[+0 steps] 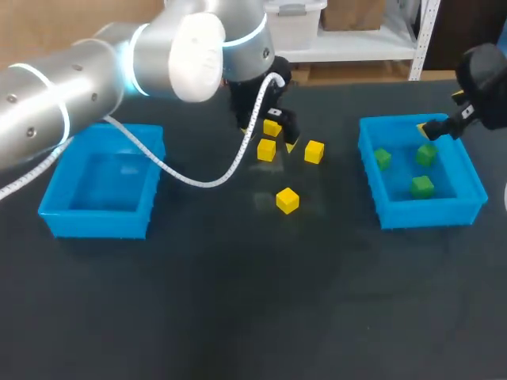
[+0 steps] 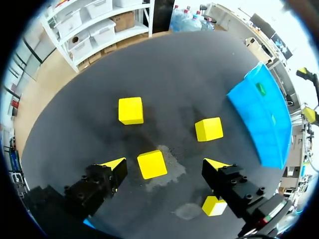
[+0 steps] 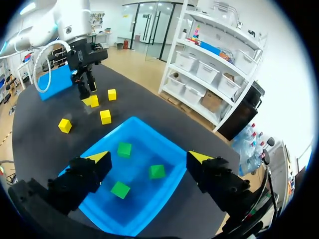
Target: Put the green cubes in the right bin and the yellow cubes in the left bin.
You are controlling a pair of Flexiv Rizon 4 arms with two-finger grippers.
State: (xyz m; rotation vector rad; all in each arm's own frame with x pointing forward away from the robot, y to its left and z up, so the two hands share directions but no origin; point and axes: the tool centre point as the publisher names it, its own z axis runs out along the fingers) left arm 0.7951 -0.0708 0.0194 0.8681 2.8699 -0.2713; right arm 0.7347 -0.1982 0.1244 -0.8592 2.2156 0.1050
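Four yellow cubes lie mid-table. My left gripper [image 1: 268,138] hangs open over one yellow cube [image 1: 266,149], which shows between its fingers [image 2: 151,164] without touching either. Two more yellow cubes [image 2: 130,110] [image 2: 209,129] lie ahead of it, and a fourth [image 2: 215,205] sits beside one finger. The blue left bin [image 1: 55,186] holds nothing. The blue right bin [image 1: 467,170] holds three green cubes [image 3: 124,149] [image 3: 157,171] [image 3: 120,189]. My right gripper [image 3: 149,158] stands open and empty above that bin, near its far edge [image 1: 432,128].
A white cable [image 1: 198,178] droops from my left arm over the table between the left bin and the yellow cubes. The dark tabletop [image 1: 238,301] stretches toward the front edge.
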